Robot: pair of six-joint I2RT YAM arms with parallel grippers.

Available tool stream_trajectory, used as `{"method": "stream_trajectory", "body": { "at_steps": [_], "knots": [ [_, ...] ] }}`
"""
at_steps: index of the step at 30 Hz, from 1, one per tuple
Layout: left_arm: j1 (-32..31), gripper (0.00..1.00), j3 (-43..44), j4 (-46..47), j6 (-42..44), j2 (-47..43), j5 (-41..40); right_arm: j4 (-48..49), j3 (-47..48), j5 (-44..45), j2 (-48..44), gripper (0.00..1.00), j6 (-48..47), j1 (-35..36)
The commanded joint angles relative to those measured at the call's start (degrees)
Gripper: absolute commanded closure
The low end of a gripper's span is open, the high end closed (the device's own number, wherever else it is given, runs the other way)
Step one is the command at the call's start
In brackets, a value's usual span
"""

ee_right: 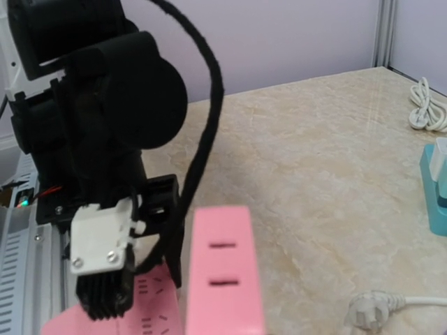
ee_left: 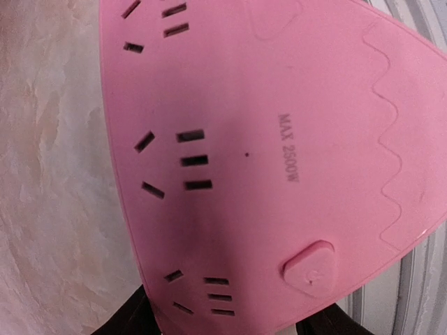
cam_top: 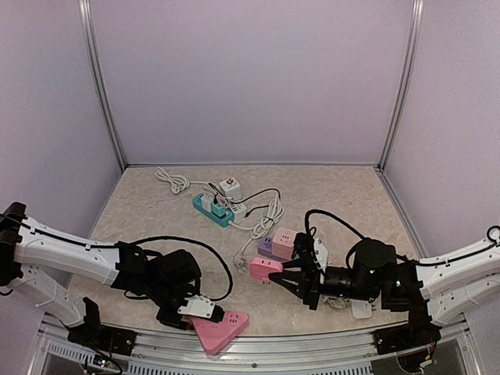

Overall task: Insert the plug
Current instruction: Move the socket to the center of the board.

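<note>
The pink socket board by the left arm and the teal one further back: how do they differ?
The pink board is triangular; the teal board is a narrow bar. The pink board's sockets in view are empty; the teal board carries plugs. Both are multi-socket boards.

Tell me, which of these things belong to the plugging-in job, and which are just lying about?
In the job:
- pink adapter, held in the right gripper
- pink strip, at the left gripper

Lying about:
- teal strip, plugs already in it
- white cube
- pastel cubes
- white cables
- white plug
</note>
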Motion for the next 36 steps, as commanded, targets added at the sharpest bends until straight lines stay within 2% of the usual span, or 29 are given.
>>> {"method": "stream_trajectory", "body": {
  "at_steps": [1,4,7,12,22,24,27,31,33,36],
  "knots": [
    [-5.22,0.39,3.83,2.49,-2.85,2.13,-0.11,1.42,-1.47,0.93,-1.78,1.00,0.85,0.69],
    [-8.04,0.39,5.45,2.87,-3.48,3.19,-1.02,1.43,-2.53,1.28,-3.10,1.00,1.17,0.83],
    [-8.27,0.38,8.23,3.84,-6.50,5.38,-0.71,0.36,-3.49,2.25,-5.18,1.00,1.60,0.94],
    [-8.25,0.36,8.50,6.31,-5.80,7.16,-2.03,-1.26,-4.92,3.65,-8.42,1.00,2.57,1.02],
    [-10.35,0.35,8.58,11.96,-12.92,8.91,3.06,-4.24,-4.53,4.28,-10.13,1.00,3.20,1.15],
    [-10.37,0.32,8.35,12.15,-13.09,8.49,2.56,-4.71,-4.31,4.29,-9.94,1.00,3.20,1.15],
    [-9.88,0.23,7.44,11.35,-12.42,7.23,-1.87,-4.89,-3.98,4.32,-9.05,1.00,3.59,1.16],
    [-6.37,0.15,7.21,10.69,-15.99,1.44,-6.08,-3.30,-3.32,2.89,-5.64,1.00,4.14,1.10],
    [-2.98,0.11,5.74,10.72,-18.48,-4.72,-0.47,-1.55,-2.17,1.48,-2.56,1.00,3.92,1.16],
    [1.88,0.09,-1.13,19.00,-25.40,-16.70,8.65,0.32,0.70,-0.78,1.95,1.00,2.84,1.13]
  ]
}}
